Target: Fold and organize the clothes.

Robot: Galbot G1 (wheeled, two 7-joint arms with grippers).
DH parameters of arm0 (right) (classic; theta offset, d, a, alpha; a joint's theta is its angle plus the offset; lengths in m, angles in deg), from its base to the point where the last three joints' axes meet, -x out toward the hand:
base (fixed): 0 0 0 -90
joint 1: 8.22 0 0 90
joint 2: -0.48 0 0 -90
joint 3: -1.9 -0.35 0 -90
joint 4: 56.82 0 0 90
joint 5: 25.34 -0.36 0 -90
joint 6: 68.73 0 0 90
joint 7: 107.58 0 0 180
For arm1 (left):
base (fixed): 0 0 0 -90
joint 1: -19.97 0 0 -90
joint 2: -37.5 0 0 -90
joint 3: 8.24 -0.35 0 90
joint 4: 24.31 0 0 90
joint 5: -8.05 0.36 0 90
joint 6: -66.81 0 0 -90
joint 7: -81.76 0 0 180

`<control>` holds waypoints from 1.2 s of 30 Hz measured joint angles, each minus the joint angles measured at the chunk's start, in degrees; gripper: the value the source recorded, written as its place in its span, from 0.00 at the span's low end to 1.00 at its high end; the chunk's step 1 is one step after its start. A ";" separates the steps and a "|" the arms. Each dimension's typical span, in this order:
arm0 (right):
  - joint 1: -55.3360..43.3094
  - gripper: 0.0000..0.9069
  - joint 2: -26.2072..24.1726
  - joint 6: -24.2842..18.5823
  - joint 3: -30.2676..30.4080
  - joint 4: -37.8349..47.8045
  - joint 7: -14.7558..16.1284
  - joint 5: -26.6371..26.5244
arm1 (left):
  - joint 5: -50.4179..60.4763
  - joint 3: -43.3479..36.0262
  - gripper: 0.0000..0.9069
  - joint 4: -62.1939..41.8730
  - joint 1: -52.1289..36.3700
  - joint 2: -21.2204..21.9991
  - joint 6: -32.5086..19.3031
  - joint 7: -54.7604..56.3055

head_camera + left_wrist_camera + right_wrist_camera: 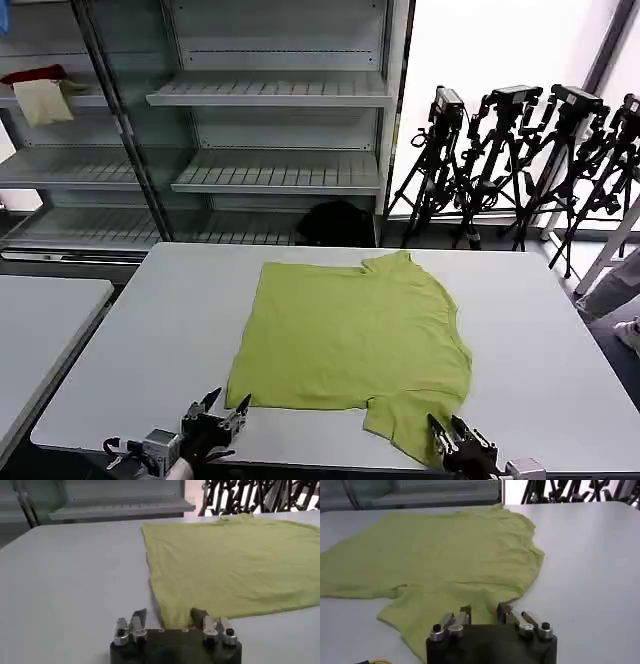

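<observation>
The lime-green T-shirt (350, 335) lies spread flat on the pale table (150, 340), its neck toward the right and one sleeve near the front edge. My left gripper (225, 408) sits at the shirt's near-left hem corner. In the left wrist view the left gripper (169, 616) is open with that corner of the shirt (230, 560) lying between its fingers. My right gripper (445, 432) hovers at the near sleeve. The right wrist view shows the right gripper (485, 611) open over the sleeve cloth (425, 615), fingers apart.
Metal shelving (270, 95) stands behind the table, with a dark red cloth (35, 74) and a cream cloth (45, 102) on a shelf at the far left. Camera tripods (520, 160) crowd the back right. A second table (40, 310) adjoins on the left.
</observation>
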 measured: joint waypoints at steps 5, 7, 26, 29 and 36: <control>-0.46 0.00 0.36 0.17 -0.23 -0.26 -0.02 -0.63 | 0.21 -0.23 0.00 0.15 -0.14 0.24 0.11 -0.35; -0.79 0.00 0.52 0.17 -0.33 -0.34 -0.19 -1.02 | 0.20 -0.28 0.00 0.03 -0.33 0.32 0.13 -0.50; -6.20 0.00 2.13 0.19 -2.38 -0.06 -1.56 -4.48 | -3.36 1.72 0.00 0.42 -4.70 3.24 -0.25 -2.14; -7.91 0.00 2.44 0.21 -2.65 0.74 -1.40 -4.40 | -3.89 1.75 0.00 0.10 -6.28 4.05 -0.08 -2.12; -12.64 0.00 2.92 0.24 -3.33 3.15 -0.11 -2.98 | -4.00 1.02 0.00 -2.34 -10.78 5.95 0.12 -1.91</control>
